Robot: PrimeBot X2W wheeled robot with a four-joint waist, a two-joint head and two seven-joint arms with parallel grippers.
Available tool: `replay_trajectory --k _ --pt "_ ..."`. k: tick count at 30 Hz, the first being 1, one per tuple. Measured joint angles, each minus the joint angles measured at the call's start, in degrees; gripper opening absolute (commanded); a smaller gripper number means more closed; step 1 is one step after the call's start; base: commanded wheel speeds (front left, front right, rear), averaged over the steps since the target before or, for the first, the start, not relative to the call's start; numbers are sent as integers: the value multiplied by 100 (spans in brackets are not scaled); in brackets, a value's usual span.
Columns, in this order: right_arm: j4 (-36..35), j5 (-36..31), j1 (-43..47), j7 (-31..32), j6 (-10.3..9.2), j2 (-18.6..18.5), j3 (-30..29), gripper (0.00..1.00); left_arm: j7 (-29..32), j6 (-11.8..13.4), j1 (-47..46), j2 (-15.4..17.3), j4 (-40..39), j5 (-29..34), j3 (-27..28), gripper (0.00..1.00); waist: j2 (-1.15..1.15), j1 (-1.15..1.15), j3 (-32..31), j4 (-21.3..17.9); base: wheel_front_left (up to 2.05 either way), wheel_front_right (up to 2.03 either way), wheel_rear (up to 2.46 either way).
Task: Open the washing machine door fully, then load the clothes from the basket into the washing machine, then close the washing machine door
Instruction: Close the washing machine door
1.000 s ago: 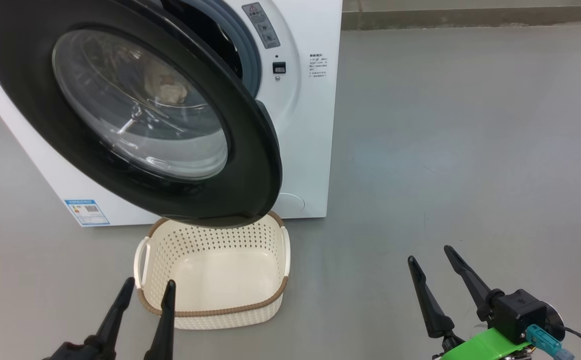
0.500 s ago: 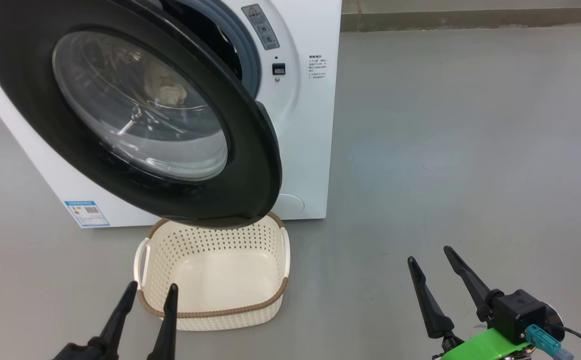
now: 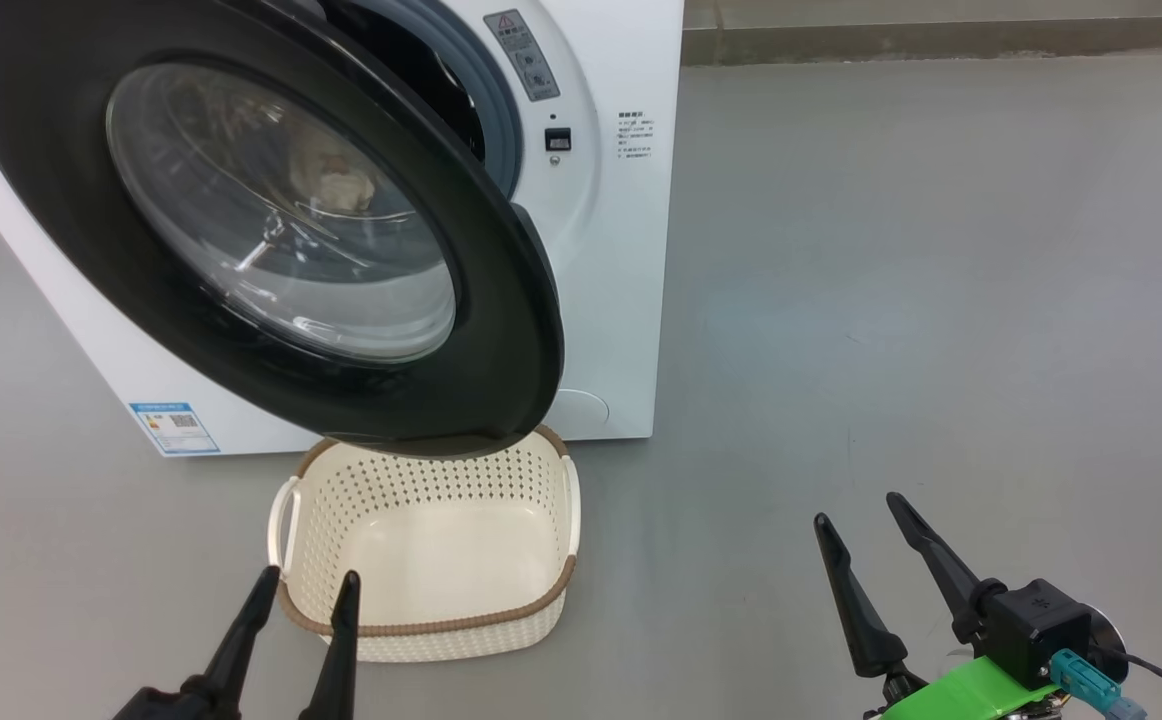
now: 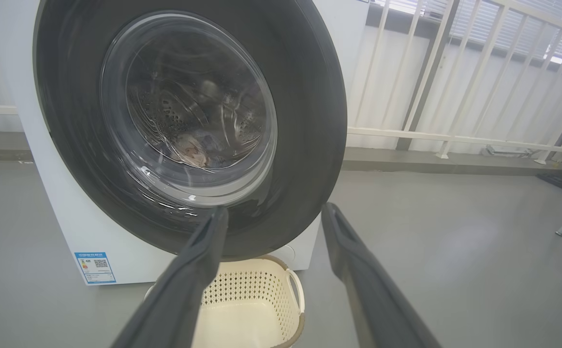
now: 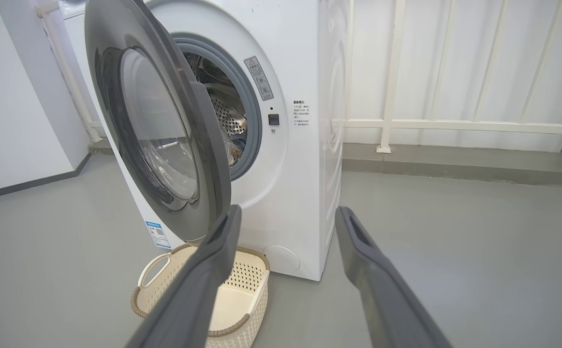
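The washing machine (image 3: 621, 300) stands at the upper left with its door (image 3: 501, 300) swung partway out over the basket (image 3: 431, 625), which is empty. Through the glass, clothes (image 3: 331, 180) lie inside the drum. My left gripper (image 3: 307, 578) is open at the basket's near left rim, touching nothing. My right gripper (image 3: 858, 510) hangs open over bare floor to the right. In the left wrist view, the open left gripper (image 4: 275, 210) faces the door (image 4: 310, 121). In the right wrist view, the open right gripper (image 5: 289, 210) points at the machine (image 5: 305, 193) beside the door's edge (image 5: 203, 125).
Grey floor (image 3: 891, 250) stretches to the right of the machine. A white railing (image 5: 455, 125) runs along the wall behind it. A blue label (image 3: 173, 425) sits low on the machine's front.
My left gripper has barely moved. The door, basket and right gripper have not moved.
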Motion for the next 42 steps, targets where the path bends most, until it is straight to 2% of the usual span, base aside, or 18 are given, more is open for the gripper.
replay_trajectory --k 18,19,20,21,25,29,42 --pt "-2 0 0 -12 0 1 -23 100 0 0 -3 2 51 1 -34 100 0 0 26 29 0 0 0" --pt "-10 0 0 -36 0 0 -37 51 0 0 -3 2 55 0 -40 100 0 0 33 34 0 0 0" --pt "-14 0 0 -52 0 0 -46 13 0 0 -3 3 57 0 -44 100 0 0 43 39 0 0 0" --pt "-14 -1 0 -81 0 0 -45 0 0 0 -4 4 58 0 -46 100 0 0 53 44 0 0 0" --pt "-19 -101 -8 -136 0 -1 57 0 0 0 -10 8 57 0 -78 100 0 0 126 72 0 0 0" --pt "24 -255 -179 -137 0 -52 415 0 0 0 -57 9 56 0 -137 100 0 0 240 127 0 0 0" --pt "604 -58 -2047 -297 0 -926 2004 0 0 0 -552 -21 36 -10 -444 100 0 0 859 528 0 0 0"
